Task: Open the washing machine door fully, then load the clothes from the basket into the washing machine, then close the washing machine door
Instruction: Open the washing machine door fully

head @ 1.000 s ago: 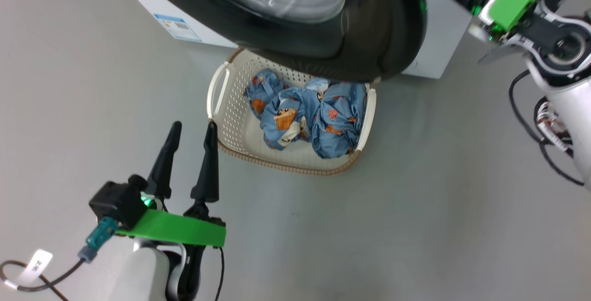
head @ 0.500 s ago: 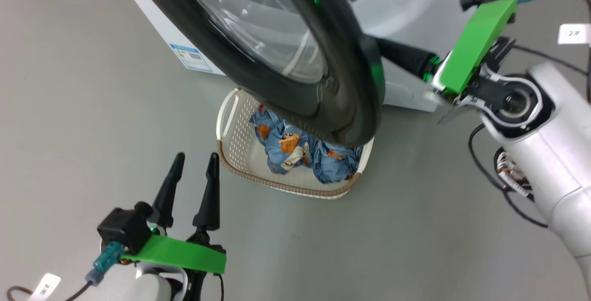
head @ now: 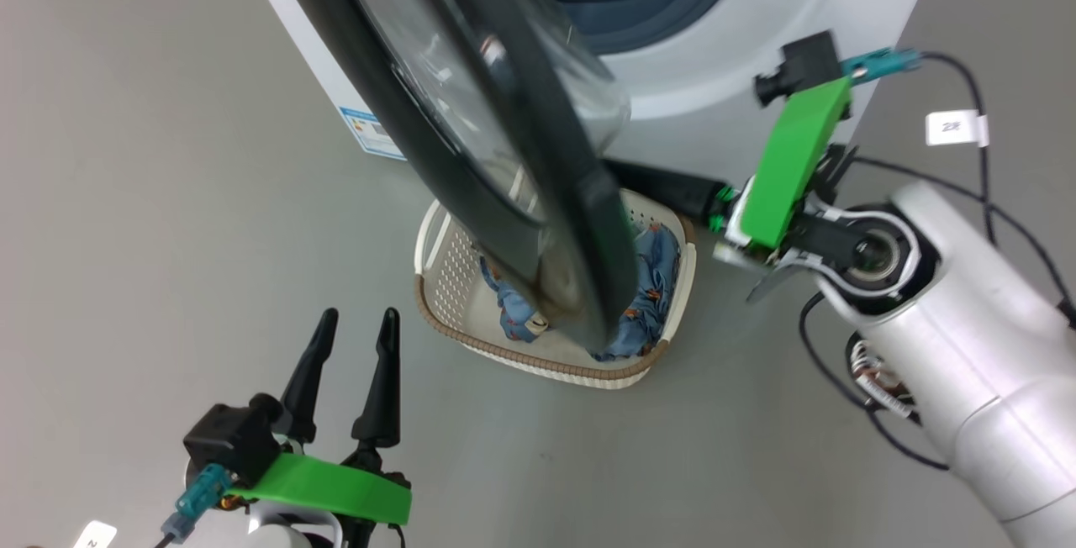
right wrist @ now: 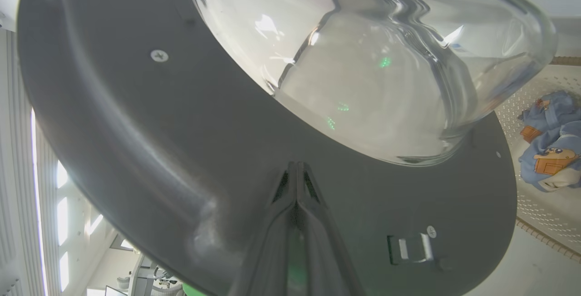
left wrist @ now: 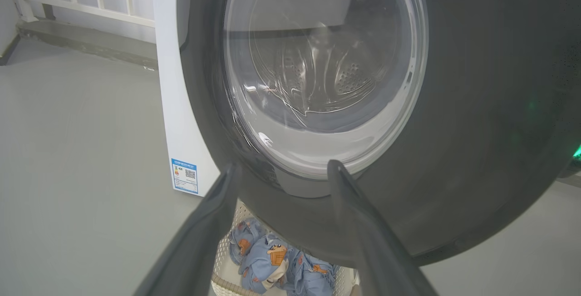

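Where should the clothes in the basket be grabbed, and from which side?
Probably the bunched folds of the clothes in the left half of the basket, from above on the robot's left with the open left hand: the half-open door hangs over the middle, blocking a straight reach.

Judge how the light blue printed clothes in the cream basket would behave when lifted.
Likely floppy: the light blue printed fabric clothes lie crumpled in folds. Bunched together in the cream perforated plastic basket, several may lift at once, trailing.
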Controlling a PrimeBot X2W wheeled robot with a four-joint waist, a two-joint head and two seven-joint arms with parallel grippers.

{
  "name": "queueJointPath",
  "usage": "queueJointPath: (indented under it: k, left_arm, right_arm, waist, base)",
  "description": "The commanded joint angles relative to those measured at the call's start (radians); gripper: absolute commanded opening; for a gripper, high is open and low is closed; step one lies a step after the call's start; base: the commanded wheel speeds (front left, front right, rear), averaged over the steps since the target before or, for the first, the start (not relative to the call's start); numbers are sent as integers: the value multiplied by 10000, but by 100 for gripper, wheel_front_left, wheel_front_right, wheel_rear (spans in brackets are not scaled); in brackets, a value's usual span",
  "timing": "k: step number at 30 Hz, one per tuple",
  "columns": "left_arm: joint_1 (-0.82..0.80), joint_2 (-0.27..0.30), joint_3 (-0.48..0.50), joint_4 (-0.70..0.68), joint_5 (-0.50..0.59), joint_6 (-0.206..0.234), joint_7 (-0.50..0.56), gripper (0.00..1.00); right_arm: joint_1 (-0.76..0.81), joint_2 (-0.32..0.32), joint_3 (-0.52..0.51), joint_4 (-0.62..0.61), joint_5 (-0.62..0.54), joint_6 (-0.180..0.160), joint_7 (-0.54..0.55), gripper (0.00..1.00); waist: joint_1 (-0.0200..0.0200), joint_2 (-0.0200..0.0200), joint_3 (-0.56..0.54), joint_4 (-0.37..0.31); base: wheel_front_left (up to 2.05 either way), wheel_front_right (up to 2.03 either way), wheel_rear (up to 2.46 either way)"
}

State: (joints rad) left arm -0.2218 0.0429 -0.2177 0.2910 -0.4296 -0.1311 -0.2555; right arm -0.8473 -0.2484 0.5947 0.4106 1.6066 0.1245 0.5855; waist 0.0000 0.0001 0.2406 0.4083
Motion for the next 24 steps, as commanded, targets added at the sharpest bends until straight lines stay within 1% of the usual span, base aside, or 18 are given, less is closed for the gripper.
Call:
queueJointPath:
  k: [1, 13, 18, 24]
  left_arm:
    - [18, 214, 371, -160, 99, 4, -63, 100]
    - [144, 219, 346, -128, 161, 4, -63, 100]
    - [167, 220, 349, -118, 178, 4, -63, 100]
    - [188, 270, 349, -90, 164, 4, -63, 100]
  right_arm:
    - [240, 360, 148, -393, 47, 62, 153, 0]
    - [698, 907, 300, -559, -22, 62, 535, 0]
    - [806, 988, 232, -577, -61, 62, 595, 0]
    - [944, 930, 64, -554, -193, 62, 464, 0]
  waist:
    - [0, -1, -106, 60]
    - [0, -1, -385, 202]
    - [0, -1, -472, 189]
    - [0, -1, -583, 30]
  base:
    - [0, 0, 0]
    - [0, 0, 0]
    - [0, 0, 0]
    - [0, 0, 0]
